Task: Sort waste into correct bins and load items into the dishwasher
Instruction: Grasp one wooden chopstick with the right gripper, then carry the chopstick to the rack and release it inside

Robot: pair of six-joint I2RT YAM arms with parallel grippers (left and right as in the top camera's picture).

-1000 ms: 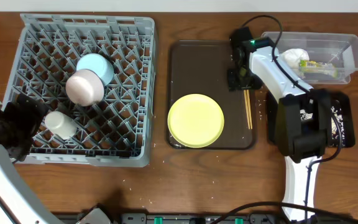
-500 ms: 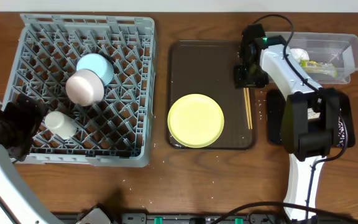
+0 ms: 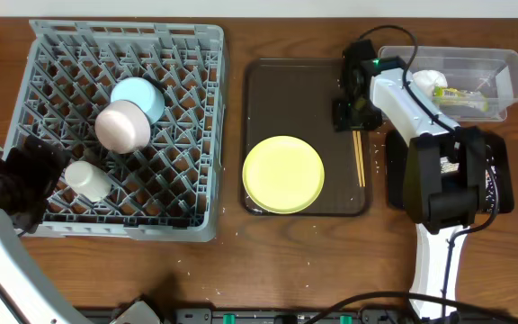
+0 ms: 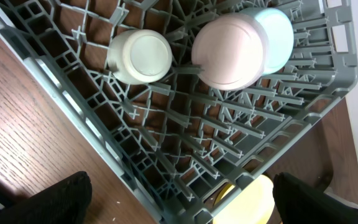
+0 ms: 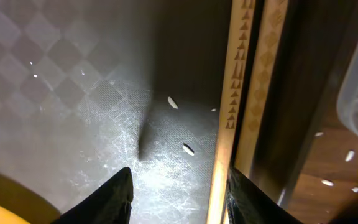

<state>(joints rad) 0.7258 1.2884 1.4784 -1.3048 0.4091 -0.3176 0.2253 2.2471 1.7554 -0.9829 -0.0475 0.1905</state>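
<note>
My right gripper [image 3: 352, 115] hangs low over the brown tray's far right corner, at the upper end of the wooden chopsticks [image 3: 359, 158]. In the right wrist view its fingers [image 5: 114, 199] stand apart; one chopstick [image 5: 229, 106] lies just inside the right finger, the other runs under it. The yellow plate [image 3: 283, 174] rests on the tray. The grey dish rack [image 3: 196, 135] holds the blue bowl [image 3: 142, 94], pink bowl [image 3: 120, 127] and cream cup [image 3: 87, 178]. My left gripper [image 4: 185, 205] is wide open over the rack's near edge. The clear tub [image 3: 502, 67] holds the tissue [image 3: 425, 81] and wrapper [image 3: 461, 97].
The brown serving tray [image 3: 286, 90] lies between the rack and the bins. The black tray [image 3: 500, 166] is mostly hidden under my right arm. Loose rice grains [image 3: 380, 162] dot the wood beside the brown tray and near the front edge.
My right gripper swung a little right along the tray's far edge, then came back left over the chopsticks' upper end. The left arm and all the dishes stayed put.
</note>
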